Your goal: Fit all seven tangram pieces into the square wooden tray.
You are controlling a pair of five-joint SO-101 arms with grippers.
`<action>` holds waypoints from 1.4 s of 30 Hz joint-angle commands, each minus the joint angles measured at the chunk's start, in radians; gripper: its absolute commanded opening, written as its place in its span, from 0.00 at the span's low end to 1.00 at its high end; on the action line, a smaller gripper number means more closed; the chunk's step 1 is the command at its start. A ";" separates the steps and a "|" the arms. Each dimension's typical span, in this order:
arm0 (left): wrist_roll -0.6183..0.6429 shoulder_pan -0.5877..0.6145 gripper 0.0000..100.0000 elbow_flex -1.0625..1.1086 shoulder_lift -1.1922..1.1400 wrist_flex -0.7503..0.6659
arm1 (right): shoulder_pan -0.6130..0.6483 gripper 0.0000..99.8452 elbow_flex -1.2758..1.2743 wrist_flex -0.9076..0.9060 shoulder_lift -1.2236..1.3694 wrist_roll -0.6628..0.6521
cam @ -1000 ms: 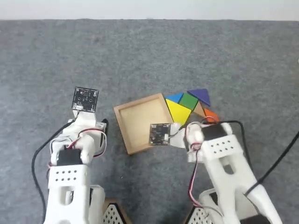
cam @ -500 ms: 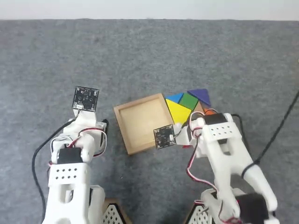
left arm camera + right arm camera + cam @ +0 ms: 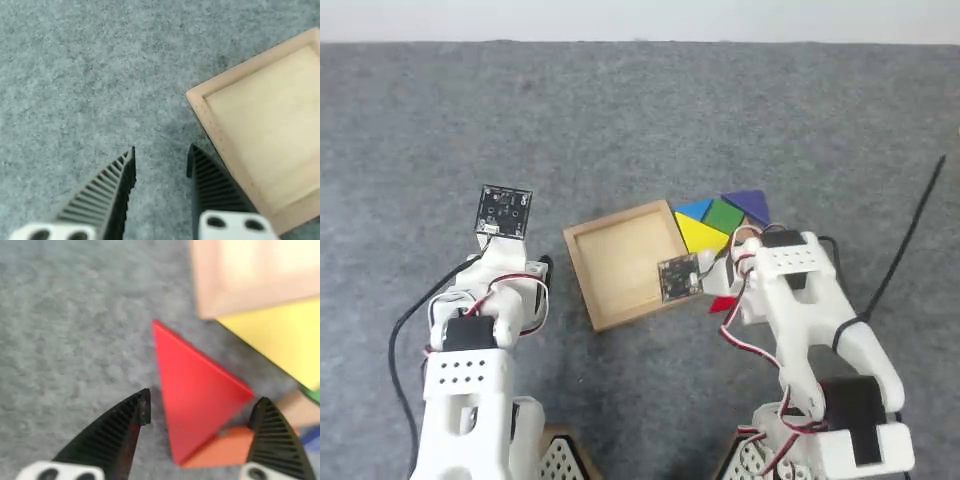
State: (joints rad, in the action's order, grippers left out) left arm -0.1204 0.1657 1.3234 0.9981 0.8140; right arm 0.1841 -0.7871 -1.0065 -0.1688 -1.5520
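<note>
The wooden tray point(image 3: 620, 262) sits askew near the middle of the bench point(image 3: 440, 120), its floor bare. The yellow triangle point(image 3: 700, 238) touches its right edge, with blue point(image 3: 693, 210), green point(image 3: 723, 216) and purple point(image 3: 748, 206) pieces just beyond. The right tool point(image 3: 202, 405) is spread wide, its fingers on either side of the red triangle point(image 3: 195, 395), which lies by the tray's near right corner and touches an orange piece point(image 3: 220, 450). The left tool point(image 3: 160, 155), also spread, hangs beside the tray's left corner.
</note>
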 commanded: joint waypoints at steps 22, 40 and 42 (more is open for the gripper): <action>-0.008 -0.002 0.17 -0.016 -0.003 -0.020 | 0.031 0.33 0.055 0.054 0.107 -0.002; -0.008 -0.002 0.17 -0.015 -0.003 -0.020 | 0.105 0.32 0.052 0.054 0.111 0.034; -0.008 -0.002 0.17 -0.015 -0.003 -0.020 | 0.093 0.26 0.051 0.053 0.111 0.034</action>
State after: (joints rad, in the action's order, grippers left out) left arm -0.1204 0.1657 1.3234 0.9981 0.8140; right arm 0.2639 -0.7779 -0.9728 -0.0644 -1.5367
